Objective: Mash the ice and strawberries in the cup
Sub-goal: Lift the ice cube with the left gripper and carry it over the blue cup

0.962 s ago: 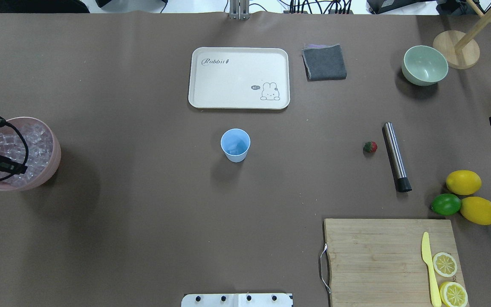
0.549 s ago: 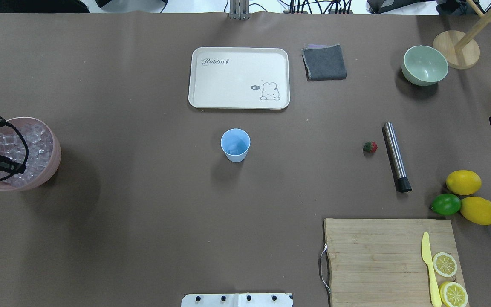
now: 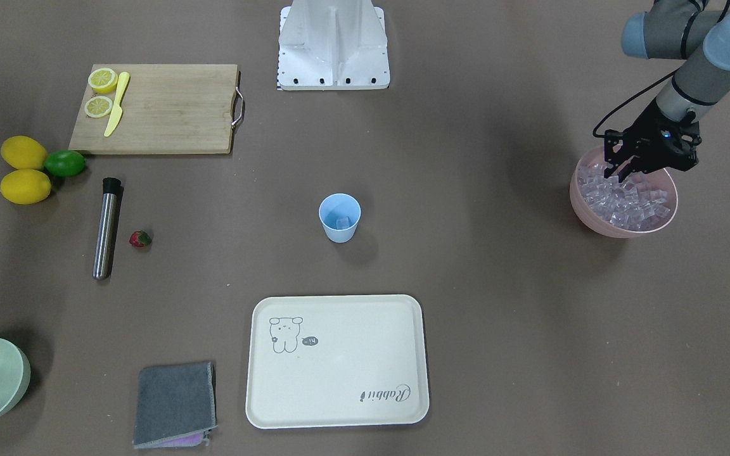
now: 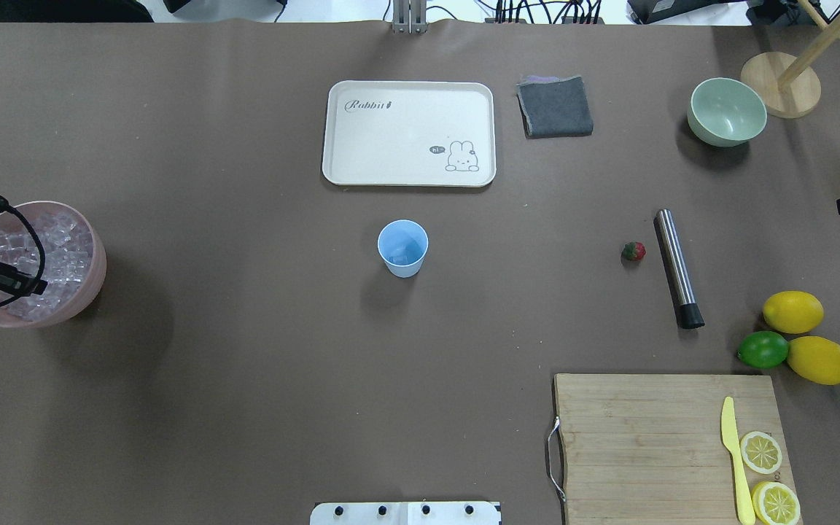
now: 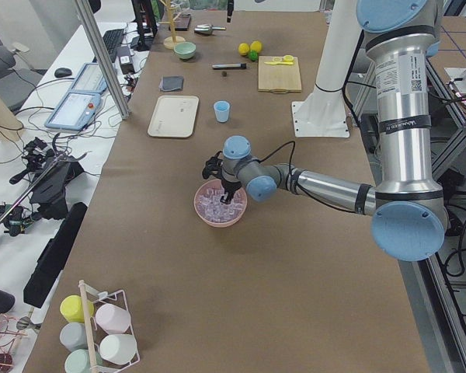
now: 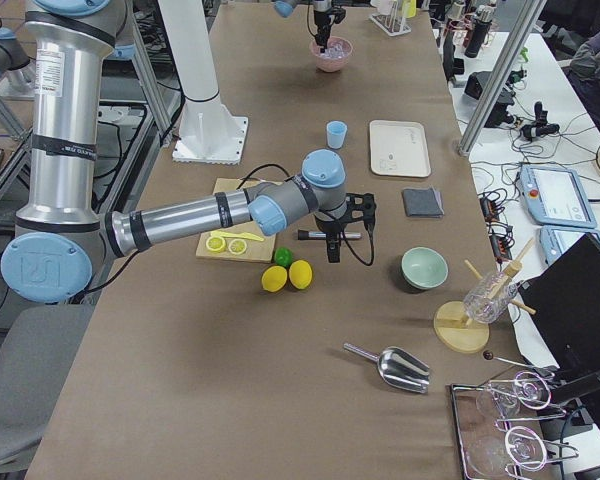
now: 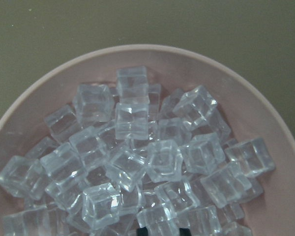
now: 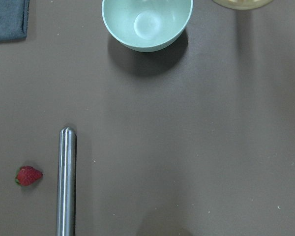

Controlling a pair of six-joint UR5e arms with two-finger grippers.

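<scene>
1. at the far left, the pink bowl (image 4: 96, 271) held a heap of ice (image 7: 132, 118). the left gripper (image 3: 618, 174) hung over it, jaws closed on an ice cube, tips close to the cubes.
2. in the middle the cup (image 4: 404, 268) stood upright near the tray (image 4: 409, 91), with one cube at its bottom.
3. further right the strawberry (image 4: 633, 251) lay on the table (image 4: 245, 364), just beside the metal rod (image 4: 675, 266) and well apart from the cup.
4. the right gripper (image 6: 332, 250) hung near that rod; its jaws were wide open.
</scene>
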